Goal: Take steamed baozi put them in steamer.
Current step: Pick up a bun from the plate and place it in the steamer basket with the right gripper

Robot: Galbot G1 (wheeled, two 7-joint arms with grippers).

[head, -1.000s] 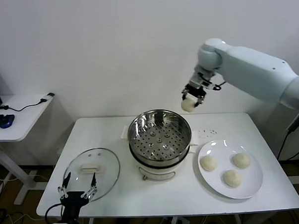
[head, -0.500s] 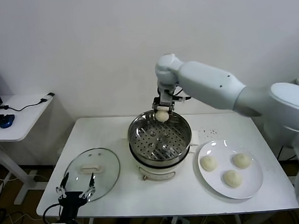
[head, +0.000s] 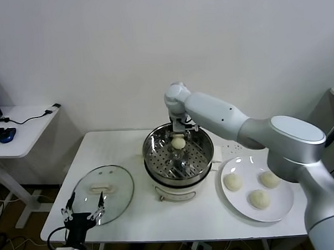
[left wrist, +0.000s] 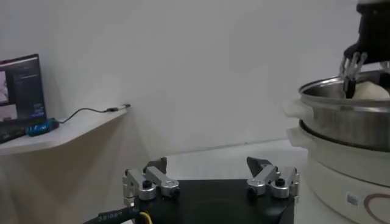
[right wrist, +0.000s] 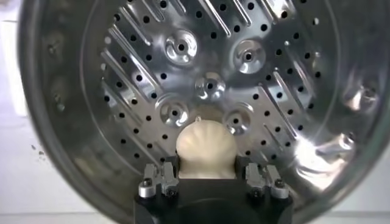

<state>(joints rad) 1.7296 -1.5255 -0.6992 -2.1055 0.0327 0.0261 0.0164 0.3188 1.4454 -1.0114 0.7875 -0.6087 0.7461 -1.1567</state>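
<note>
My right gripper (head: 179, 140) is shut on a cream-white baozi (head: 179, 142) and holds it inside the rim of the shiny steel steamer (head: 156, 137), above its perforated bottom. In the right wrist view the baozi (right wrist: 205, 150) sits between the two fingers (right wrist: 166, 169), with the steamer's holed floor (right wrist: 207, 73) below it. Three more baozi (head: 232, 182) (head: 269, 178) (head: 259, 199) lie on the white plate (head: 281, 208) to the right of the steamer. My left gripper (head: 83, 208) is open and empty at the table's front left; it also shows in the left wrist view (left wrist: 210, 172).
The glass lid (head: 84, 189) with its white handle lies flat on the table to the left of the steamer, just behind my left gripper. The steamer stands on a white pot base (head: 175, 190). A side desk (head: 23, 128) with cables stands at far left.
My right gripper has carried the baozi from high at the back right over to the steamer and lowered it inside the rim. The left arm has stayed still.
</note>
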